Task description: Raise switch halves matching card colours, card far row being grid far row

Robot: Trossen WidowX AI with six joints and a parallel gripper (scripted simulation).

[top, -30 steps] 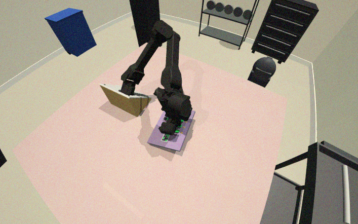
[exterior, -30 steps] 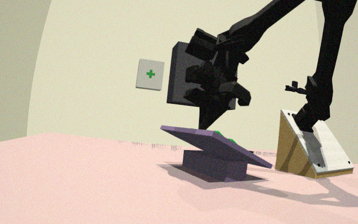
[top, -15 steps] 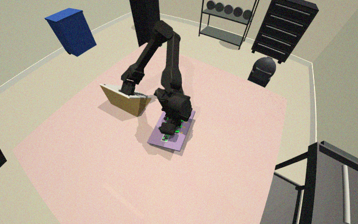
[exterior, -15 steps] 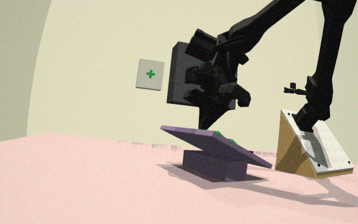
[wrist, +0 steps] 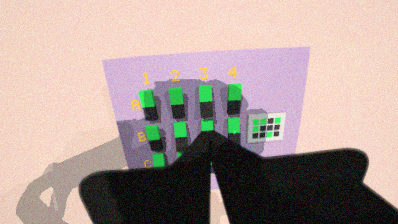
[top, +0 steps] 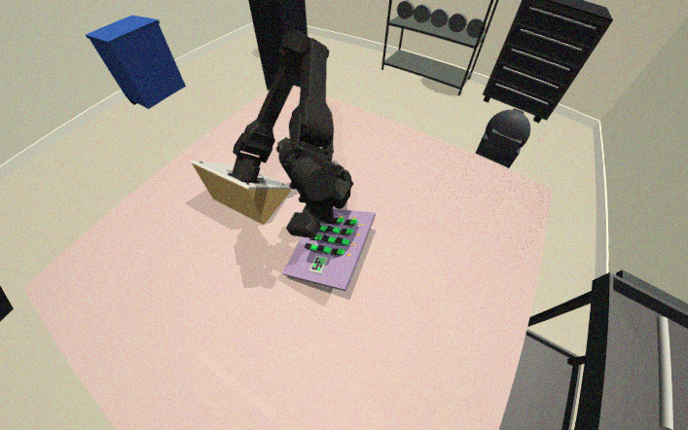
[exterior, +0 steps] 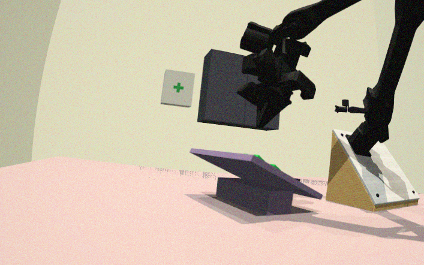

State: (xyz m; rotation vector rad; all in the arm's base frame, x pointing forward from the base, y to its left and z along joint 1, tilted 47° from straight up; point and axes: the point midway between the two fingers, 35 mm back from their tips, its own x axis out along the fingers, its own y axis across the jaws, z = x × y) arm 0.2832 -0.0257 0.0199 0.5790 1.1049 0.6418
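Note:
The lilac panel [top: 330,279] [exterior: 222,154] [wrist: 280,67] is tilted on a block and carries rocker switches in rows A, B and C, columns 1 to 4. In the wrist view switch A1 [wrist: 147,99], switch A4 [wrist: 234,92] and switch B1 [wrist: 153,133] show green far halves and dark near halves; which half stands raised is hard to tell. The card [top: 317,264] [wrist: 266,127] reads, far row first: green, green, dark, green; green, dark, dark, dark; dark, dark, green, dark. My gripper [exterior: 260,126] [wrist: 207,136] is shut and empty, above the panel. Its fingers hide much of row C and part of row B.
The arm's wedge-shaped base [top: 235,195] [exterior: 345,177] stands beside the panel. A blue bin [top: 140,63], a rack [top: 423,66] and a drawer cabinet [top: 547,58] stand farther off. A dark box [exterior: 222,92] hangs behind the gripper in the exterior view.

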